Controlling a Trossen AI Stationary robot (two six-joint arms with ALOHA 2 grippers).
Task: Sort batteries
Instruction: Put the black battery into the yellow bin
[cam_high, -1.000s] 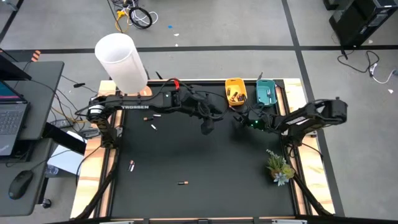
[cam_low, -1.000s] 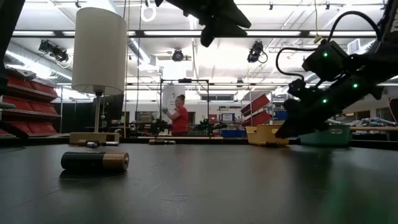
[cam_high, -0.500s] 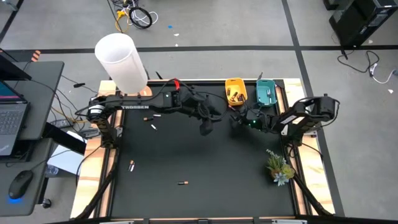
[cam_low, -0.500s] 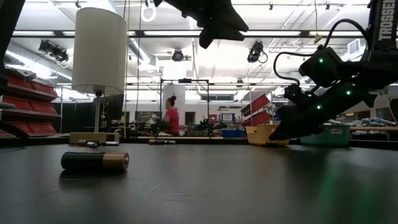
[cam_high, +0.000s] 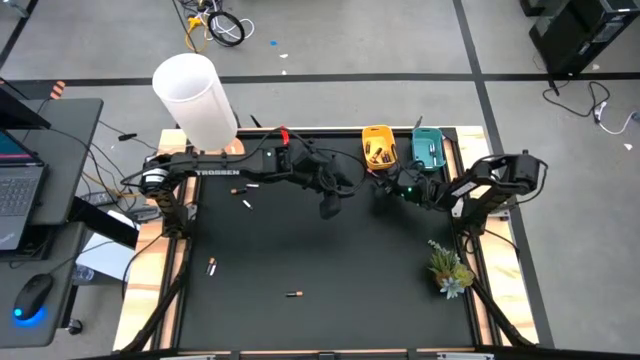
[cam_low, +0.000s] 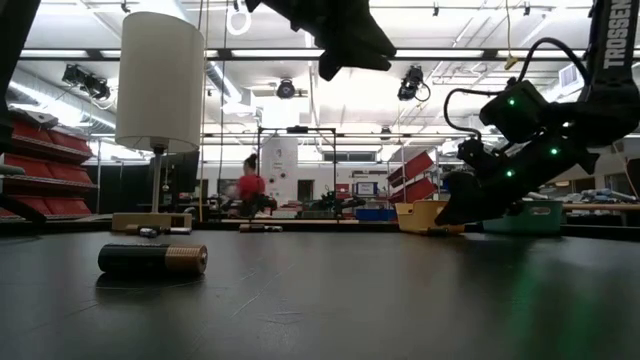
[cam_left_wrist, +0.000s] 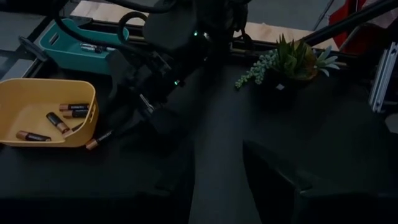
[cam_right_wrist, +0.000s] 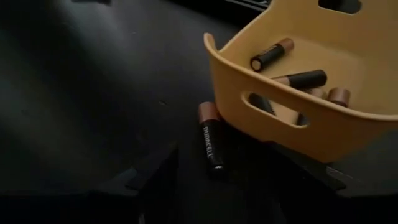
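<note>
A dark battery with a copper end lies flat on the black table, right against the near wall of the yellow tray; it also shows in the left wrist view. My right gripper is low over it and open, one finger on each side, touching nothing. Several batteries lie in the yellow tray. My left gripper hangs high over the table's middle, open, nothing between its fingers. Loose batteries lie at the left and near the front.
A teal tray stands to the right of the yellow one at the far edge. A small potted plant sits by the right edge. A white lamp stands at the far left corner. A battery lies close to the low camera.
My right arm has drawn its elbow in toward the table, and its wrist has tipped a little further down. Its gripper has stayed beside the yellow tray.
</note>
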